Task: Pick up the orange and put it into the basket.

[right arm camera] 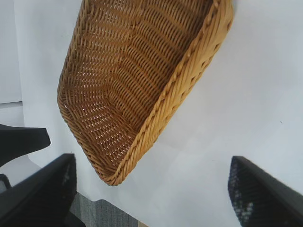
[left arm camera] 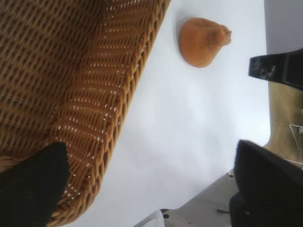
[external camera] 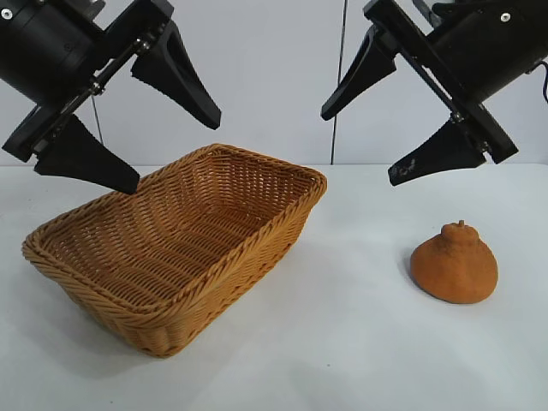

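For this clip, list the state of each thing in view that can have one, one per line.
orange: resting on the table, outside the basket, untouched.
basket: upright on the table, nothing inside it.
left hand: open, holding nothing, raised above the basket's left end.
right hand: open, holding nothing, raised over the table, above and left of the orange.
table: white top, bearing the basket and the orange.

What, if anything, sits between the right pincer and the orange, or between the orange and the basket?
Nothing visible. The open right pincer hangs above the dull orange-brown domed fruit; only bare white table separates it from the tan woven wicker basket.
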Controlling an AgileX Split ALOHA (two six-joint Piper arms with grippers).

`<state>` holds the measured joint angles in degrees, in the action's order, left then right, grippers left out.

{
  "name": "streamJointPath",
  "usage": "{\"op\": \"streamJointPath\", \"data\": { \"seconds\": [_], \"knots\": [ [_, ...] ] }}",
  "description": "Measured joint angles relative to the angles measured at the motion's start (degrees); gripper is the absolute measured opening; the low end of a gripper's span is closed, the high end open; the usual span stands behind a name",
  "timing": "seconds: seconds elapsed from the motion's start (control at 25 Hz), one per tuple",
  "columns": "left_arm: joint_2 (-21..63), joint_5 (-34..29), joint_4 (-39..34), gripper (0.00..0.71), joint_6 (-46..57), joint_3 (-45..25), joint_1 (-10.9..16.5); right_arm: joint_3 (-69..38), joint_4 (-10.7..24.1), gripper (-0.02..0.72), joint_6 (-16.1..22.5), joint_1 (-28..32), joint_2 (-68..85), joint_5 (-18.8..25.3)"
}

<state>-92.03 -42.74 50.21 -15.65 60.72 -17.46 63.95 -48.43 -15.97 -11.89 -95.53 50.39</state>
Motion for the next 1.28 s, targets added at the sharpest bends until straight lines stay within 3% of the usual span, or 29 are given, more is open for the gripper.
{"op": "streamJointPath", "data": {
  "seconds": [0.32, 1.12, 1.28],
  "knots": [
    [0.0, 0.14, 0.0, 0.673, 0.0, 0.0, 0.0, 0.0, 0.12, 0.598, 2.82, 0.0, 0.0, -0.05],
    [0.0, 1.02, 0.0, 0.673, 0.0, 0.0, 0.0, 0.0, 0.13, 0.598, 2.84, 0.0, 0.0, -2.67],
    [1.23, -0.04, -1.0, 0.673, 2.05, 0.0, 1.36, 0.0, 0.13, 0.598, 2.84, 0.0, 0.0, -2.67]
  ]
}}
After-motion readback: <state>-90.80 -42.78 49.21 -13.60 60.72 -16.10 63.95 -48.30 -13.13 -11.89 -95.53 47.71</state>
